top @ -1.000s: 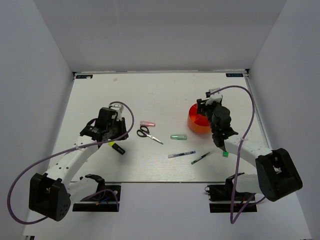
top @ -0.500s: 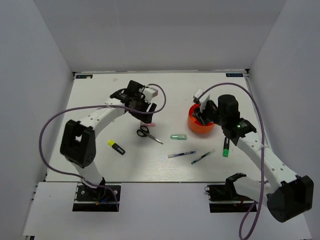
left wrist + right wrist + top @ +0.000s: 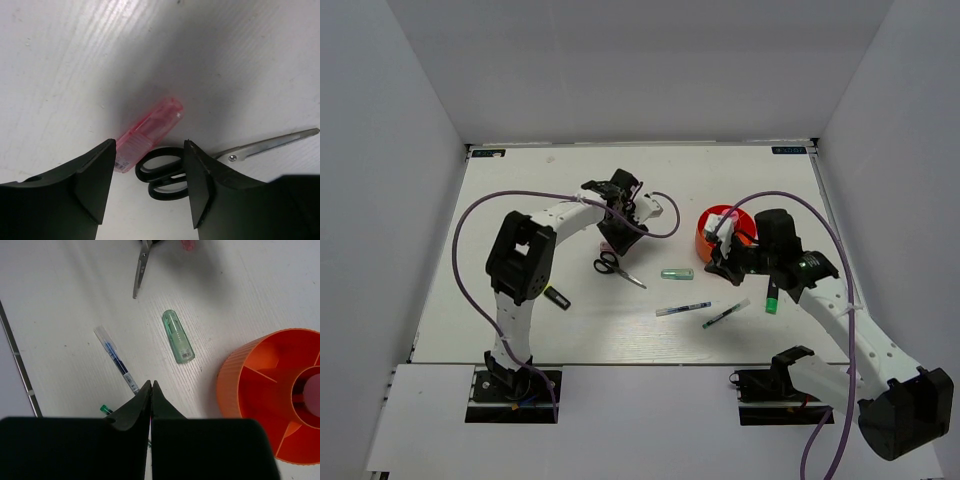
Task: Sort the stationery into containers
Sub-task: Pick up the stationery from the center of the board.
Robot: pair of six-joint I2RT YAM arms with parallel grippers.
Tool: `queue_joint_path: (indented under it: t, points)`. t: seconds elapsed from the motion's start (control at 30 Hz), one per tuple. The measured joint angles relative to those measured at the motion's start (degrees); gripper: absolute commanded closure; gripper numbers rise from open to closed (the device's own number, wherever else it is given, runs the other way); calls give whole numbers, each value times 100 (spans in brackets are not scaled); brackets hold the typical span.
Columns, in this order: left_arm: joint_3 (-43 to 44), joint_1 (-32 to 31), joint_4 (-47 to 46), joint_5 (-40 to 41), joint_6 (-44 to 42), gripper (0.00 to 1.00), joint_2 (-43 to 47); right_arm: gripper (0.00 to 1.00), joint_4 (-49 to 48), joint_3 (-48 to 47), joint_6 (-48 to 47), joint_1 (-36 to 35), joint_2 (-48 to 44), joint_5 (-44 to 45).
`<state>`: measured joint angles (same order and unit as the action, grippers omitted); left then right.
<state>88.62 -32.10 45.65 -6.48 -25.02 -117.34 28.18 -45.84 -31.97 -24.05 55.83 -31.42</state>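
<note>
left jaws apart, pink piece [image 3: 150, 129] ahead | right jaws closed empty, pale-green piece [image 3: 178, 336] ahead

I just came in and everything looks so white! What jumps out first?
The bright orange cup on the right of the table catches the eye first. Next come the black-handled scissors left of centre, with a pink piece right beside their handles, under the open left tool.
</note>
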Motion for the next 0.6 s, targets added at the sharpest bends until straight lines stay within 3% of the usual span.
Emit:
queue_joint_path:
  t: [0.27,0.37,0.5,0.6]
  points:
    - [46,9,-203,201,-203,31,-262,100,114,0,-105,0,107,-28]
    - [50,9,-249,210,-219,39,-286,100,162,0,-127,0,129,-28]
    - [-68,4,-415,264,-225,72,-240,100,177,0,-129,0,155,-28]
    - [-166,-44,-557,426,-256,85,-188,100,179,0,-127,0,164,-28]
